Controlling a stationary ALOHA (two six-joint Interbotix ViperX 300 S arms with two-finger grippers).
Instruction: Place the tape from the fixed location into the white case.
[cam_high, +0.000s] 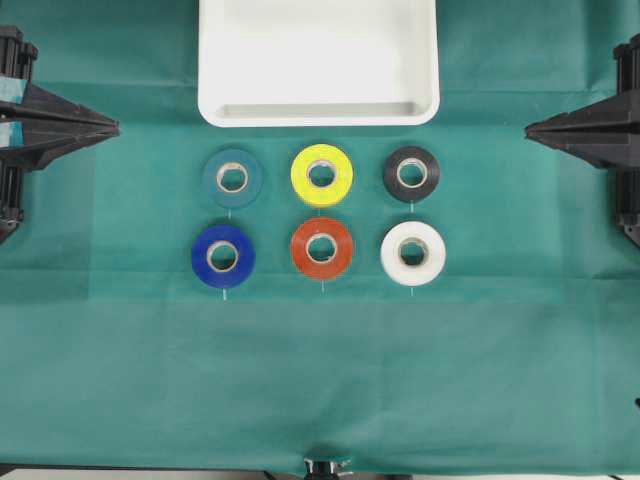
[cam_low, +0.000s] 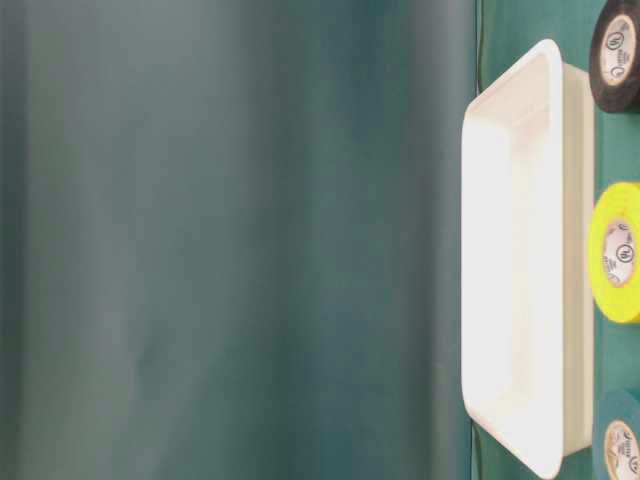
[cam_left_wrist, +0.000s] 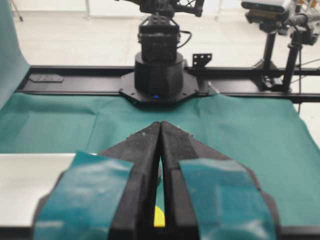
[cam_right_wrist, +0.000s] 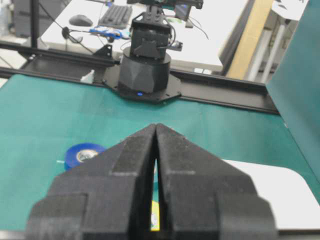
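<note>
Six rolls lie flat; the tape (cam_high: 232, 178), likely light and rigid, suits a rim-and-core pinch. Left end effector (cam_high: 112, 127) and right end effector (cam_high: 531, 127): both closed, empty.

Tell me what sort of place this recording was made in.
Probably a robotics lab bench. A green cloth covers the table, with six tape rolls set in a neat grid below a white case. The right wrist view shows a desk with a keyboard behind the opposite arm's base.
</note>
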